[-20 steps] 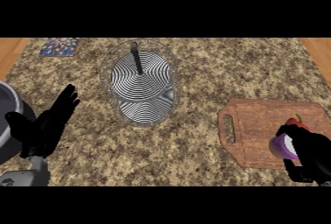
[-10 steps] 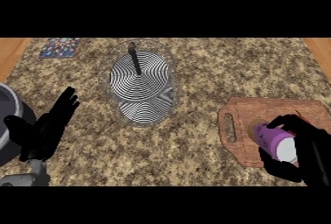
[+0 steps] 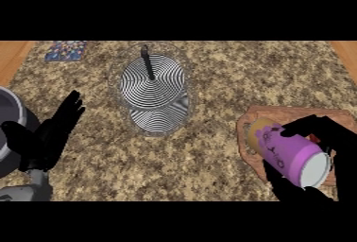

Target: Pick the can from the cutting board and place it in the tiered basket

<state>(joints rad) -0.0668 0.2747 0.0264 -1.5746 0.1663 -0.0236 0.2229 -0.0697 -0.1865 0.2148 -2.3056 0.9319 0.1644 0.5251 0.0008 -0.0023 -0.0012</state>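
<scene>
A purple can (image 3: 291, 156) with a pale lid is tilted on its side above the brown cutting board (image 3: 259, 115) at the right. My right hand (image 3: 325, 136) is curled round it, fingers over its top and thumb below. The wire tiered basket (image 3: 154, 90) with a dark centre post stands at the middle back, two round tiers showing. My left hand (image 3: 47, 137) rests open at the left edge, fingers up, well apart from the basket.
A grey round pot (image 3: 8, 113) sits at the far left edge, partly behind my left hand. A small patterned tile (image 3: 66, 50) lies at the back left. Speckled counter stretches between the basket and the board.
My right hand has lifted the can and tipped it over, bringing it up and to the left over the board. The left hand has barely moved.
</scene>
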